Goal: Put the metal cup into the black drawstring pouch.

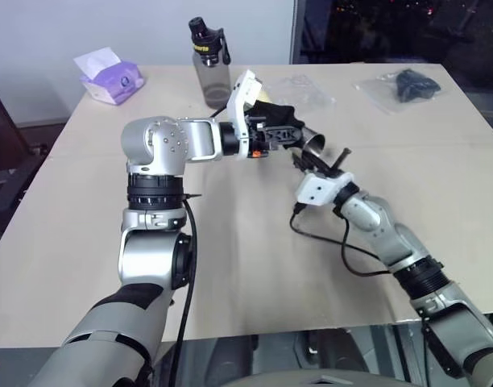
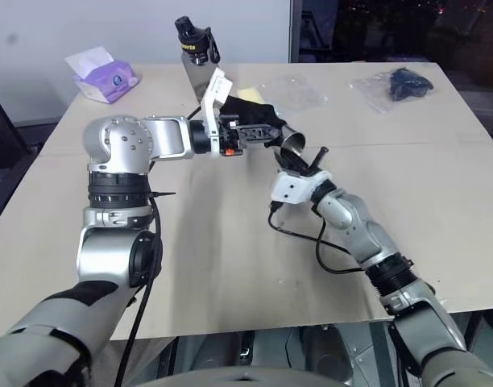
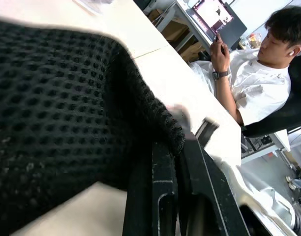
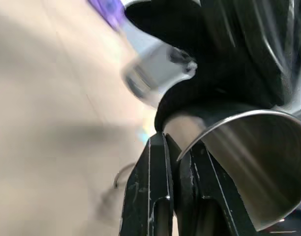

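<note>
In the head views, the left claw [image 1: 285,134] holds the black drawstring pouch [image 1: 280,115] above the worktop [image 1: 230,266], fingers clamped on its fabric, likely to present the mouth. Just beside it, the right claw [image 1: 301,158] pinches the metal cup [image 1: 313,145] by its rim, tilted toward the pouch.

Left wrist view: mesh fabric gripped at the fingertips.

Right wrist view: 2 fingers [image 4: 155,187] straddle the cup wall, with the pouch directly ahead.
</note>
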Controlling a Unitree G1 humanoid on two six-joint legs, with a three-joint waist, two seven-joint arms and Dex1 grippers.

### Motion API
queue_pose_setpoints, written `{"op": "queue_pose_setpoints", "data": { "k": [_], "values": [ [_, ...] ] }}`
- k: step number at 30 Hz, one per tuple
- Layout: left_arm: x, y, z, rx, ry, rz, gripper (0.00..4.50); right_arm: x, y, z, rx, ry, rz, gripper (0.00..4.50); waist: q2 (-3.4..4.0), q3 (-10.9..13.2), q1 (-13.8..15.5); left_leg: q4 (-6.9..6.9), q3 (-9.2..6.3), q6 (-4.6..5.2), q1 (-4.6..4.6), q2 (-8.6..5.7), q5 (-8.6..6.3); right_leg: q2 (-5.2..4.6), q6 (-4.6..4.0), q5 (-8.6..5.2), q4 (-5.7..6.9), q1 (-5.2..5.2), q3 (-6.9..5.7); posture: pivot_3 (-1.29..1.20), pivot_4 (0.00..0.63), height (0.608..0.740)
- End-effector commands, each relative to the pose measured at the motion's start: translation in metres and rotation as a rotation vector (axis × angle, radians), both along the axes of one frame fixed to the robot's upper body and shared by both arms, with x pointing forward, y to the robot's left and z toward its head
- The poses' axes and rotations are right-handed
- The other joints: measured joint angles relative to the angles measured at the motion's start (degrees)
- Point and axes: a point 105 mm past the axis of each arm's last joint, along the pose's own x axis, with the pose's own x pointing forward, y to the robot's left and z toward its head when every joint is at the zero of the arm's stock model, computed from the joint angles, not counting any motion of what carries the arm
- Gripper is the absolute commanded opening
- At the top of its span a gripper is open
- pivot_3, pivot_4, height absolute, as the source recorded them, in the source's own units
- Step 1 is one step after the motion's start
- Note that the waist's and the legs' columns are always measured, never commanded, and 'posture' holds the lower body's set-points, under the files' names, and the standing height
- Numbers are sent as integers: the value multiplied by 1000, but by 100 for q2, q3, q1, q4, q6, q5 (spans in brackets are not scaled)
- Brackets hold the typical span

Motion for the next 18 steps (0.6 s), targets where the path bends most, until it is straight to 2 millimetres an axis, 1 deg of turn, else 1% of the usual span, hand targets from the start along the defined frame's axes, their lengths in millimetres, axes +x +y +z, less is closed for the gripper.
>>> {"op": "queue_pose_setpoints", "data": {
  "k": [1,2,4,6,8,11,14,16,18],
  "values": [
    [-8,-6,11,-41,-34,-46,0,-7,12,8,200,68,84,57,-1,-1,-30,-1,-1,0,0,0,0,0,0,0,0,0,0,0,150,740],
    [-9,-7,11,-42,-32,-52,0,-10,17,11,328,150,137,57,0,0,-44,-4,-4,0,2,2,0,2,0,0,0,1,0,0,150,740],
    [-11,-9,10,-47,-29,-65,0,-15,22,25,621,291,235,57,0,0,-59,-7,-7,0,4,4,0,4,-1,1,2,0,1,0,150,740],
    [-14,-10,11,-50,-28,-79,0,-16,18,39,904,418,311,57,1,1,-47,-8,-15,4,3,6,-2,5,-1,1,4,0,-4,0,150,740],
    [-16,-9,11,-52,-27,-85,0,-15,12,46,1098,519,372,57,1,1,-35,-6,-42,22,2,7,-13,1,-1,2,5,3,-10,0,150,740],
    [-17,-8,11,-53,-25,-89,0,-15,4,52,1356,687,481,57,1,0,-8,-2,-58,23,2,-4,-14,-9,-1,2,3,12,-18,0,150,740],
    [-19,-8,11,-54,-23,-95,0,-12,-5,55,1573,815,564,57,2,1,1,-1,-65,23,2,-9,-14,-12,-1,2,3,15,-26,0,150,740],
    [-21,-9,11,-55,-21,-104,0,-8,-12,56,1698,872,599,57,4,2,-3,-1,-68,24,2,-9,-14,-12,-1,2,4,14,-29,0,150,740],
    [-22,-11,12,-58,-20,-118,0,-7,-17,57,1782,917,632,57,5,2,-9,-4,-69,24,2,-9,-14,-11,-1,2,4,13,-29,0,150,740]
  ]
}}
